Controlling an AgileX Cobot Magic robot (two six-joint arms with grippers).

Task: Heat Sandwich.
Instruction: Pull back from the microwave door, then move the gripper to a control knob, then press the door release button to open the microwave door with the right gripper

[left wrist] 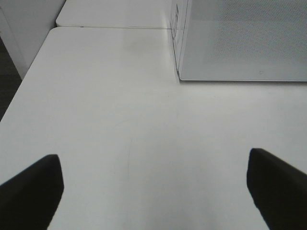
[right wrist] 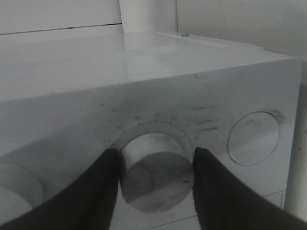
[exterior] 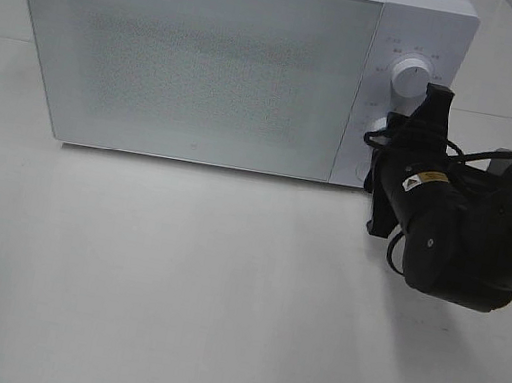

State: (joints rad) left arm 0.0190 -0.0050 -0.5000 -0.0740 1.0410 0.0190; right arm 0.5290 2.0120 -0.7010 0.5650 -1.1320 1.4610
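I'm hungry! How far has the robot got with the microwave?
Looks done: the microwave door is shut; the sandwich is out of sight. In hand: the right pincer grips a dial. Left: the heating itself, then taking it out.

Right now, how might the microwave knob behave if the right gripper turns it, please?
The knob looks rigid, so it probably won't give. Its smooth, round side may let the fingers of the right gripper slip. Fixed to the microwave, it should only rotate.

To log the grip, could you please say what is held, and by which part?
The right gripper appears to clasp the round white plastic dial knob by its sides; the left gripper holds nothing.
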